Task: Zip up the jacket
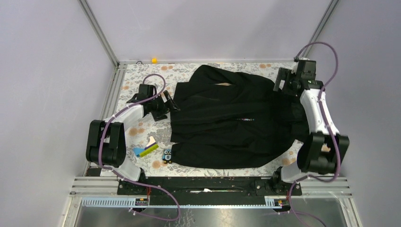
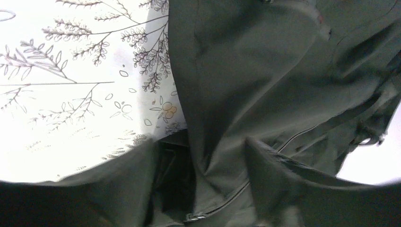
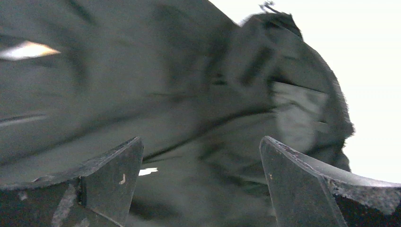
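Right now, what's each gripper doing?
Left gripper: fingers apart above jacket fabric, holding nothing.
Right gripper: open, holding nothing.

The right gripper (image 3: 201, 142) stands with jaws wide apart, the blurred black jacket (image 3: 156, 80) filling the view beyond

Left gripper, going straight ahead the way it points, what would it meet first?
The jacket: black fabric with its zipper lies beyond the fingers of the left gripper, probably not touching, though depth is unclear.

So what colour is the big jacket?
The jacket is black; the top external view shows it best.
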